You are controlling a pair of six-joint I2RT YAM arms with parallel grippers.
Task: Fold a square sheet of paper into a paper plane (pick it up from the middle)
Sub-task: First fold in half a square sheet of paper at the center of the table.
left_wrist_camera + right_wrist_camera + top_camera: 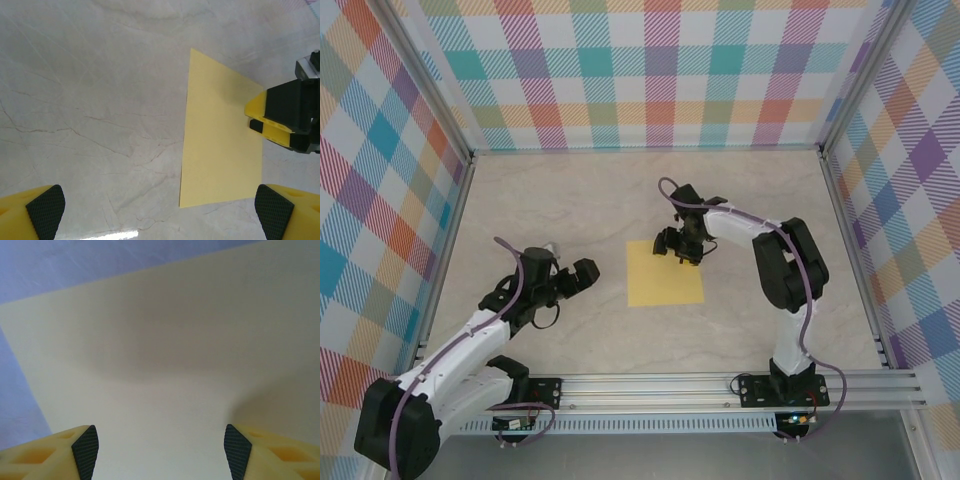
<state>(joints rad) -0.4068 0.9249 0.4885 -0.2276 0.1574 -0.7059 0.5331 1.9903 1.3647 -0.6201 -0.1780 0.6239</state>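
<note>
The square sheet of paper (663, 276) lies flat and unfolded on the marble table, bright yellow, near the middle. My right gripper (677, 247) hovers low over its far edge, open; in the right wrist view the paper (170, 365) spreads beneath the gripper (160, 450), whose jaws stand wide apart. My left gripper (578, 281) sits left of the sheet, open and empty, a short way off its left edge. In the left wrist view the paper (220, 145) lies ahead to the right, and the right gripper's yellow fingers (270, 117) overlap its far corner.
Plaid walls (650, 70) enclose the marble table (550, 200) on three sides. An aluminium rail (720, 385) with both arm bases runs along the near edge. Bare table surrounds the sheet.
</note>
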